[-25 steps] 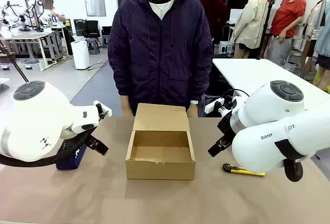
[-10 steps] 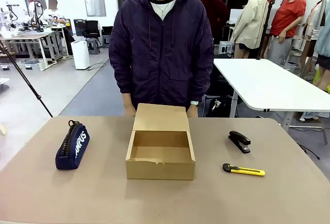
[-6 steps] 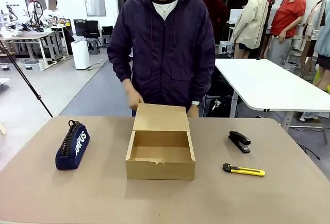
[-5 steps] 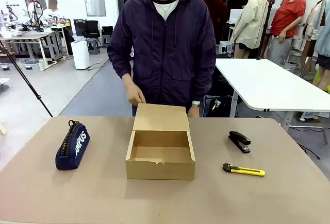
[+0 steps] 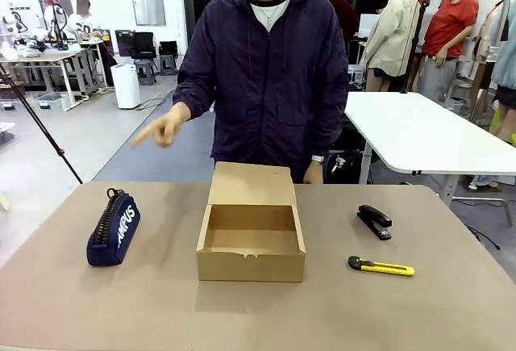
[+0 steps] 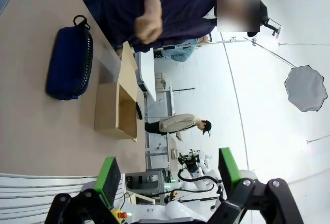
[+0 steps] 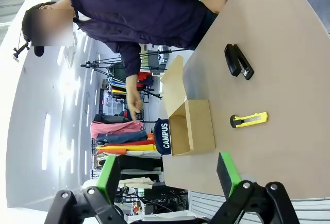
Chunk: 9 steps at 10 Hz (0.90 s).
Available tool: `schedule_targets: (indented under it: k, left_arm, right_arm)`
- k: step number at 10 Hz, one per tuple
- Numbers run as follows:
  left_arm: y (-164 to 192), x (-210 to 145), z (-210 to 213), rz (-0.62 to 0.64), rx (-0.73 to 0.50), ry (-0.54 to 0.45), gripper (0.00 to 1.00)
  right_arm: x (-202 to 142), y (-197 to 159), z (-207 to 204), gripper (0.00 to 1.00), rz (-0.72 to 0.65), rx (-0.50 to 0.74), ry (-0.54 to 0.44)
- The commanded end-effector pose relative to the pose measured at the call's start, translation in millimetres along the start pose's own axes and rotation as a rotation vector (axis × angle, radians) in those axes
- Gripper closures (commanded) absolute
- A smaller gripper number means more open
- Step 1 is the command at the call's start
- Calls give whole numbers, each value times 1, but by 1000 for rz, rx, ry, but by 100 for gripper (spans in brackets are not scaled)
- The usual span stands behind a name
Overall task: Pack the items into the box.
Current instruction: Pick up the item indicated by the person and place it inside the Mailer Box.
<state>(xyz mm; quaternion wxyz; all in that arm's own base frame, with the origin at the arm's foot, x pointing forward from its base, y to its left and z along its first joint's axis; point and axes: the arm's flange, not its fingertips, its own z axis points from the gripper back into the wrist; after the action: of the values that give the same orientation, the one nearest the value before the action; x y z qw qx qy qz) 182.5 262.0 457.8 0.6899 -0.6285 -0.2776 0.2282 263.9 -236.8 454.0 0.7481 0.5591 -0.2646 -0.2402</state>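
The left pincer (image 6: pixel 168 175) stands spread wide, its green pads (image 6: pixel 108 178) well apart and nothing between them. It looks along the tabletop (image 6: pixel 31 131) at the pouch (image 6: pixel 69 64) and, past it, the box (image 6: pixel 116 112). The right pincer (image 7: pixel 168 176) is spread and empty too, facing the stapler (image 7: pixel 238 62), the knife (image 7: pixel 249 120) and the box beyond them.

The tabletop is plain, matte and grey-brown. The box sits mid-tabletop, nearer the far edge. It is open, its lid (image 5: pixel 252 184) leaning up and back, and bare cardboard shows inside. The pouch lies near the left edge, well apart from the box, zip uppermost, its white "CAMPUS" lettering turned toward the box. The stapler lies toward the right edge, also well apart from the box. The knife lies near it, closer to the near edge and roughly parallel to that edge.

Around the tabletop is a bright workshop with a grey floor (image 5: pixel 137 137). A white table (image 5: pixel 419 129) stands beyond the far right corner, and a dark tripod leg (image 5: pixel 40 129) slants past the left edge.

A person (image 5: pixel 266 68) in a dark purple zip jacket stands at the far edge behind the box. The hand (image 5: pixel 161 131) on the pouch's side is raised off the tabletop, forefinger stretched out toward the left. The other hand (image 5: pixel 313 173) hangs low, just behind the lid's far corner.
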Motion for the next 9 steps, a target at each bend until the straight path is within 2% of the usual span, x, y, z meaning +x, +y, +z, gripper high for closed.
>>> schedule_targets:
  k: [1,7,8,9]
  left_arm:
    - [-2,0,2,-13,-22,-9,0]
    - [0,-1,1,2,2,-2,0]
    - [-20,1,-13,-11,92,-14,0]
    - [-47,4,-37,-57,171,48,0]
  right_arm:
    - [2,1,2,0,9,15,-2]
    - [2,1,2,0,9,15,-2]
    - [2,1,2,0,9,15,-2]
    - [2,1,2,0,9,15,-2]
